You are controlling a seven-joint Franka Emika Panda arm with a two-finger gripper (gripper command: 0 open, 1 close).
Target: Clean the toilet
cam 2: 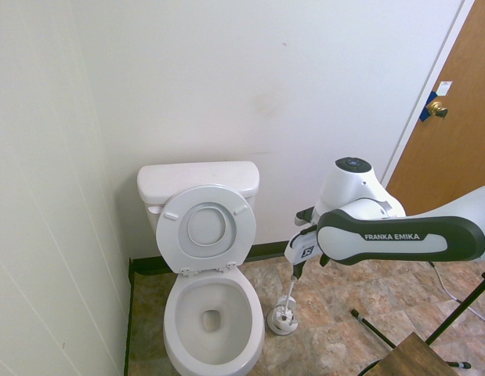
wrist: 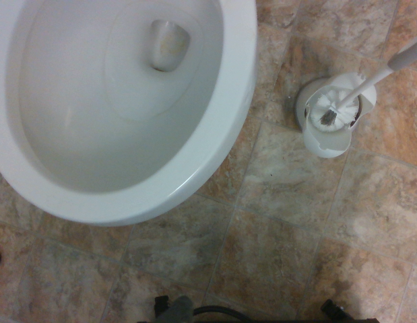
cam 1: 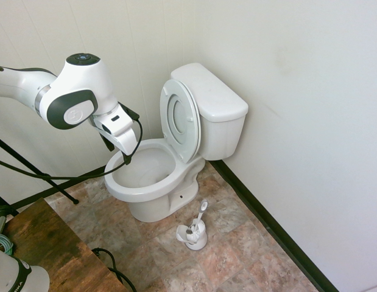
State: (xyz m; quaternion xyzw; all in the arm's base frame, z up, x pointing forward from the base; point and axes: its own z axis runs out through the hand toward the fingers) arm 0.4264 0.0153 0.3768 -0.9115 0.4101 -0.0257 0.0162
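So the jaws (cam 1: 125, 157) are spread wide with nothing between them, pointing straight down and hanging in the air over the floor side of the toilet (cam 1: 153, 182), up above the bowl rim and not touching it. From the wrist view you're looking right down past the curved edge of the bowl (wrist: 127, 114), which is empty and white with the drain hole showing, and the rest is brown stone-look floor tile (wrist: 275, 256). The toilet itself sits in the corner of the room, tank against the back wall, with seat and lid (cam 2: 206, 228) both tipped up and leaning on the tank (cam 2: 197, 182). Just beside the bowl on the floor is a small white brush holder (cam 2: 283, 319) with the toilet brush (wrist: 370, 84) stuck in it, handle leaning out at an angle; it's close to the base but apart from it, and sits roughly below the arm. Farther out there's a brown door (cam 2: 454, 117) with a brass knob, and a corner of a wooden bench (cam 1: 51, 249) pokes in near the cameras.
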